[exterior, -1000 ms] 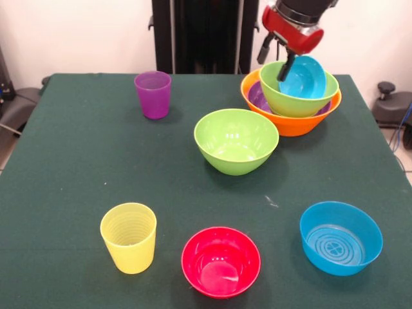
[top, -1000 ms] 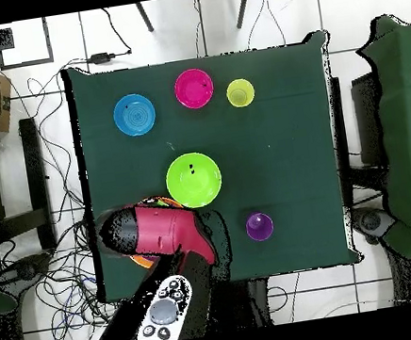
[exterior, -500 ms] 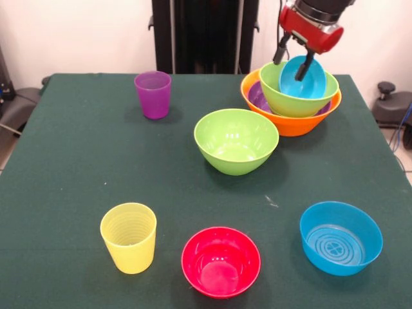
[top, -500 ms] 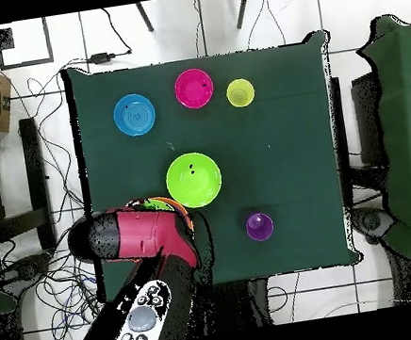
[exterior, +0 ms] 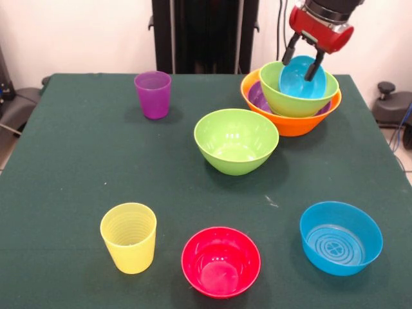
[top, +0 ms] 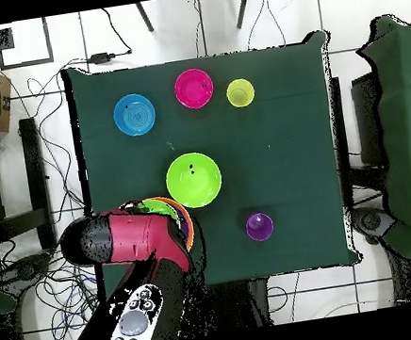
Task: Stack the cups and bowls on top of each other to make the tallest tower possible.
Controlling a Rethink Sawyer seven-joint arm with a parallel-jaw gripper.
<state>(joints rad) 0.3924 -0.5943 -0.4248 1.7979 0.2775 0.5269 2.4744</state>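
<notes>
The tower stands at the table's far right: a large orange bowl (exterior: pixel 302 123) holds a shallow purple bowl (exterior: pixel 259 98), a lime green bowl (exterior: pixel 293 104) and a tilted blue bowl (exterior: pixel 296 80). My gripper (exterior: pixel 304 59) is open just above the tilted blue bowl, fingers spread on either side of its upper rim. Loose on the table are a lime green bowl (exterior: pixel 236 140), a pink-red bowl (exterior: pixel 221 261), a blue bowl (exterior: pixel 340 237), a purple cup (exterior: pixel 153 94) and a ribbed yellow cup (exterior: pixel 129 237). In the overhead view my arm (top: pixel 129 238) covers most of the tower (top: pixel 187 226).
The green table (exterior: pixel 77 161) has open cloth on its left half between the two cups. In the overhead view the loose green bowl (top: pixel 194 179) lies close to the tower, and the purple cup (top: pixel 260 226) stands to its right.
My gripper has shifted right, over the tilted blue bowl. The blue bowl stays in the green bowl of the tower.
</notes>
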